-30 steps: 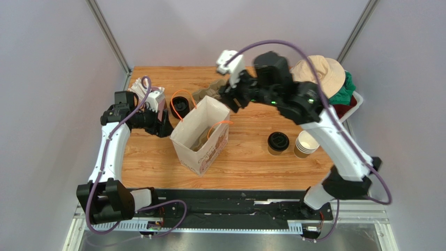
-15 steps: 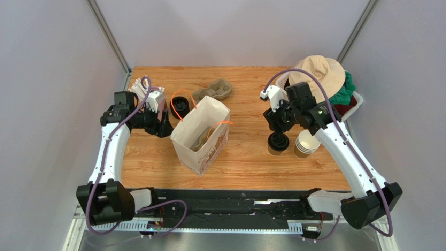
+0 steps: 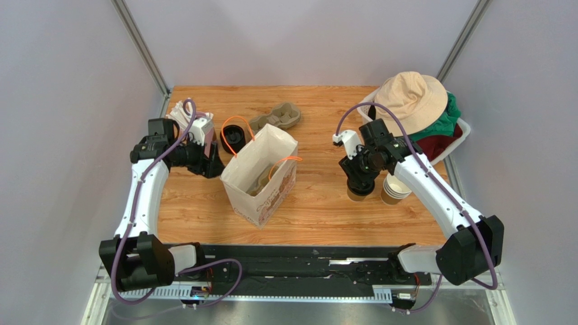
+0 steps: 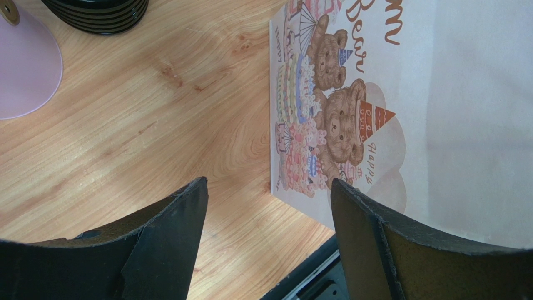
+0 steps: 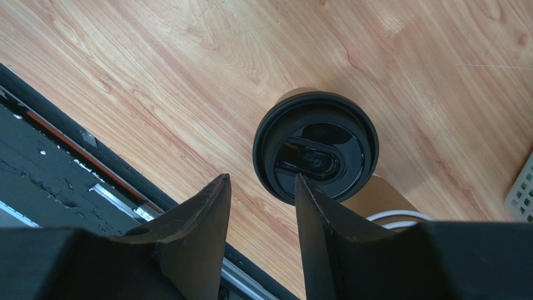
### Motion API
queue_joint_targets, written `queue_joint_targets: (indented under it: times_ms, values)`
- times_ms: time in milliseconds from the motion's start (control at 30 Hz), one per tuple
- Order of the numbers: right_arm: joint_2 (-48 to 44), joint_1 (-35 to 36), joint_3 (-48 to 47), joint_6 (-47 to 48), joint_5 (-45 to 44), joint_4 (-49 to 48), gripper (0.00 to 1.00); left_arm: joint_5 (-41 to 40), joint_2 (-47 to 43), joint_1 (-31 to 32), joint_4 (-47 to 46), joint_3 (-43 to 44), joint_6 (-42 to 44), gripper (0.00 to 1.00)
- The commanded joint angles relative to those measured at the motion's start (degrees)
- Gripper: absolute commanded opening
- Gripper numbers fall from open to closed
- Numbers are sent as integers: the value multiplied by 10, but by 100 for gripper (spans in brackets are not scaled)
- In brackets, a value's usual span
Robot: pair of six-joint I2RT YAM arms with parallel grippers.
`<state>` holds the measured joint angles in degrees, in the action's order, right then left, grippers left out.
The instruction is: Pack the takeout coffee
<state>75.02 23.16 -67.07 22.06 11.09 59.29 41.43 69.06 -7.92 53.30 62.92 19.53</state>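
Coffee (image 5: 316,150) sits on the counter (image 3: 325,213), lid on, right next to a stack of open cups (image 3: 396,187). We see our right hand (image 5: 259,182) just above it, fingers apart and holding nothing. Our left hand (image 4: 268,184) is wide open too, well above the counter beside the paper bag (image 4: 450,112) with bears on it. The bag stands open.

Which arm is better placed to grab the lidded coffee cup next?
Right. The right gripper hangs just above the lidded cup, jaws apart and empty. The left gripper sits open on the other side of the paper bag.
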Motion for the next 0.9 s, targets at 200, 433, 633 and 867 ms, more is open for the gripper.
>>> queue_joint_targets:
  times_ms: [200, 433, 633, 867]
  values:
    - [42, -1, 19, -13, -2, -38, 34, 5, -8, -3, -13, -2, 3, 81]
    - [50, -1, 26, -18, -10, -52, 30, 6, -7, -3, -13, -3, 4, 81]
    - [53, -1, 26, -20, -15, -51, 9, 7, -6, -3, -14, -2, 4, 81]
    - [50, -2, 21, -18, -22, -41, 8, 8, -9, -3, -12, -3, 6, 81]
